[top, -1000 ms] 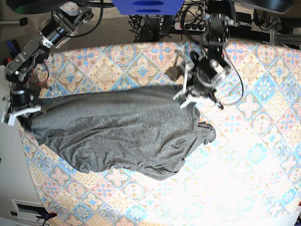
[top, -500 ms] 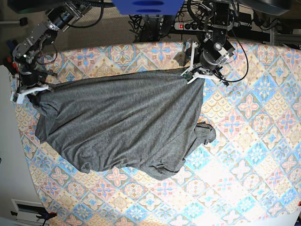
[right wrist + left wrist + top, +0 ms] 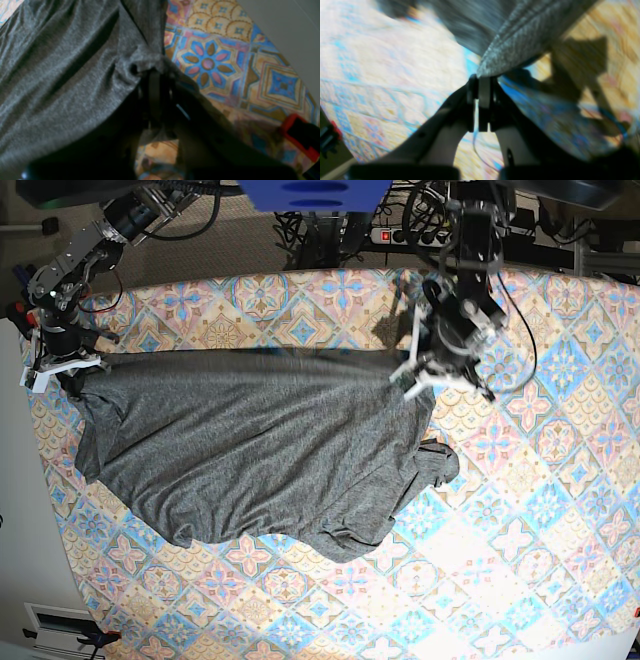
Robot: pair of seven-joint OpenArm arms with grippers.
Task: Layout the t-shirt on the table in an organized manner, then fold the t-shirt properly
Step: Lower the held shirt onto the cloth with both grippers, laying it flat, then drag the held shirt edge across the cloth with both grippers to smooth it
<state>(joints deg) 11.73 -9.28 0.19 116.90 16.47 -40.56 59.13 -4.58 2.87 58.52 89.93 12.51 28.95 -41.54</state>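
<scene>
The dark grey t-shirt (image 3: 250, 450) lies rumpled across the left and middle of the table (image 3: 540, 510), its far edge pulled into a line between both grippers. My left gripper (image 3: 412, 380) is shut on the shirt's far right corner; the left wrist view shows its closed tips (image 3: 480, 82) pinching a stitched hem (image 3: 520, 37). My right gripper (image 3: 62, 370) is shut on the shirt's far left corner near the table's left edge; in the right wrist view bunched fabric (image 3: 75, 75) hides its tips (image 3: 155, 75). A sleeve (image 3: 437, 463) is bunched at the right.
The patterned cloth (image 3: 520, 580) shows bare to the right of and in front of the shirt. The table's left edge (image 3: 45, 480) meets a pale floor. Cables and a power strip (image 3: 400, 235) sit beyond the far edge. A red part (image 3: 297, 130) shows near the table edge.
The left gripper moved nearer and down with the shirt corner. The right gripper shifted clearly and came lower. The shirt's far edge lowered and now runs straighter between them.
</scene>
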